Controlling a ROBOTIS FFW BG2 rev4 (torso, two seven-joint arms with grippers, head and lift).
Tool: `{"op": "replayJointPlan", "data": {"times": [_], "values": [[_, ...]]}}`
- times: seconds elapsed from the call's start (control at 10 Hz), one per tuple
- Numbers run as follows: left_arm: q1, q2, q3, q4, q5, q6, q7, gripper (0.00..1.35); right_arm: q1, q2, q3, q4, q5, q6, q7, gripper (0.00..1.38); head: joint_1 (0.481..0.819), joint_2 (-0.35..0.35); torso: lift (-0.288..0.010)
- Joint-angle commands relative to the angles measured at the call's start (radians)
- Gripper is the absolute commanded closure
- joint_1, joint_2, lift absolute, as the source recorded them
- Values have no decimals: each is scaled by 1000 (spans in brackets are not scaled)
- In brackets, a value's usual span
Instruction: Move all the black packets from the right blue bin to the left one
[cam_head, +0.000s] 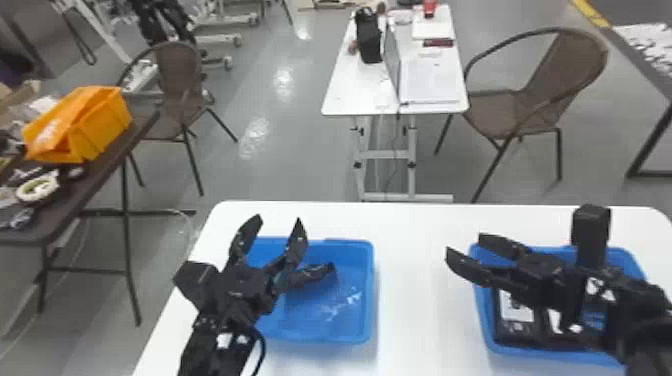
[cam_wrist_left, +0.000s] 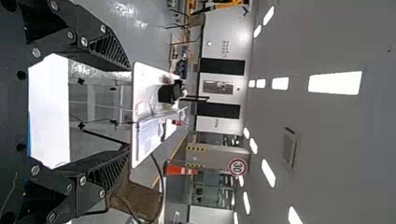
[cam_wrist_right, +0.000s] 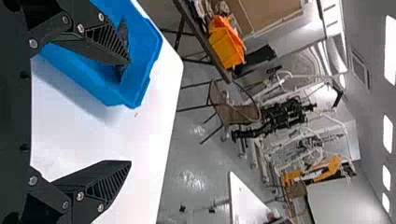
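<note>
In the head view my left gripper (cam_head: 279, 219) is open above the left part of the left blue bin (cam_head: 350, 320). A dark object (cam_head: 320, 272) lies beside it inside that bin; whether it is a packet I cannot tell. My right gripper (cam_head: 463, 243) stands open over the left rim of the right blue bin (cam_head: 481, 312). Black packets (cam_head: 519, 327) with white labels lie in that bin, partly hidden under the right arm. Nothing is between the spread fingers of the left gripper (cam_wrist_left: 128, 109) or the right gripper (cam_wrist_right: 130, 112) in their wrist views.
Both bins rest on a white table (cam_head: 420, 280), with bare tabletop between them. Behind it are a smaller white table (cam_head: 340, 95) with a laptop and a brown chair (cam_head: 540, 95). A dark side table with an orange bin (cam_head: 100, 130) stands at the left.
</note>
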Motion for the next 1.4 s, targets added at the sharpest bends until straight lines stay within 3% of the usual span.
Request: {"op": "replayJointPlan", "data": {"times": [0.0,0.3,0.6,0.7,1.1,1.3], "values": [[22,-3,21,-35,27,-29,6,165,53,11,-70,-48,72,-19,-45,292,695,145,0],[32,-3,41,-50,30,-43,6,165,166,50,-220,-80,167,-71,-206,294,695,78,0],[32,-3,32,-50,33,-35,6,165,181,50,-281,4,175,-146,-277,294,695,-28,0],[32,-3,32,-50,36,-26,6,165,168,48,-300,52,178,-174,-279,294,695,-50,0],[33,-3,30,-50,41,-18,6,167,59,1,-303,303,134,-312,-254,288,695,-88,0],[35,-3,30,-50,44,-20,6,167,-26,-19,-303,477,115,-412,-193,294,695,-93,0]]}}
